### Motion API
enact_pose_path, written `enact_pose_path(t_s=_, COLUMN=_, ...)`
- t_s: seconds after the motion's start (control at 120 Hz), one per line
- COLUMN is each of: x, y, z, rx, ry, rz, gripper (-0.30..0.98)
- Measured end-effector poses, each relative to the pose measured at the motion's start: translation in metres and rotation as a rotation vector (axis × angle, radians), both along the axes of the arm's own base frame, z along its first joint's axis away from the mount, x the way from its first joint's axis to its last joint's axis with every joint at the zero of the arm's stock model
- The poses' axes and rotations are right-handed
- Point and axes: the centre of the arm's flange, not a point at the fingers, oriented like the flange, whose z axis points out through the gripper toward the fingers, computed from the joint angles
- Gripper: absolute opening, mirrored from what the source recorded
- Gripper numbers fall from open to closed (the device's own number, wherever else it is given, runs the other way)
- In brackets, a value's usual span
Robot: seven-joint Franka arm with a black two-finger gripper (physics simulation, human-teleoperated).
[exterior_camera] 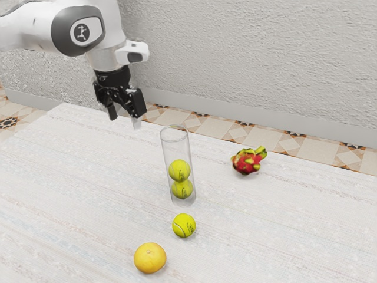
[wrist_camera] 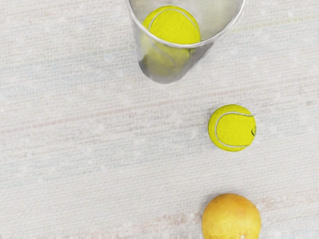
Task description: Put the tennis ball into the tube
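Observation:
My gripper [exterior_camera: 125,117] hangs above the table toward the exterior view's upper left, its two fingers apart with nothing between them. The clear tube [exterior_camera: 166,154] stands upright with two tennis balls [exterior_camera: 179,170] stacked inside. A loose tennis ball [exterior_camera: 184,225] lies on the table beside the tube, on the side toward the orange fruit. In the wrist view the tube's rim [wrist_camera: 223,34] is seen from above with a ball [wrist_camera: 174,27] inside, and the loose tennis ball [wrist_camera: 232,128] lies between the tube and the orange fruit.
An orange fruit [exterior_camera: 149,257] rests near the loose ball, also visible as the orange fruit [wrist_camera: 232,219] in the wrist view. A red dragon fruit [exterior_camera: 247,161] sits beyond the tube toward the exterior view's right. Behind the table [exterior_camera: 76,177] rises a wall.

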Motion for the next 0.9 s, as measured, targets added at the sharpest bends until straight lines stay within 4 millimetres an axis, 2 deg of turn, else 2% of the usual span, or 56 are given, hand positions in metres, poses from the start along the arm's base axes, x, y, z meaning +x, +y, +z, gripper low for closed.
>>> enact_pose_path(t_s=0.117, x=-0.017, y=-0.024, z=-0.053, rx=0.013, ry=0.045, rz=-0.027, gripper=0.69)
enact_pose_path(t_s=0.208, x=-0.024, y=-0.023, z=-0.090, rx=0.017, ry=0.048, rz=-0.012, gripper=0.69)
enact_pose_path(t_s=0.35, x=-0.020, y=-0.028, z=-0.139, rx=0.013, ry=0.029, rz=0.002, gripper=0.69)
enact_pose_path(t_s=0.475, x=-0.010, y=-0.040, z=-0.163, rx=0.006, ry=0.010, rz=0.002, gripper=0.69)
enact_pose_path(t_s=0.65, x=0.001, y=-0.054, z=-0.209, rx=-0.009, ry=-0.006, rz=0.004, gripper=0.69)
enact_pose_path(t_s=0.9, x=-0.006, y=-0.084, z=-0.238, rx=-0.022, ry=-0.015, rz=-0.027, gripper=0.69)
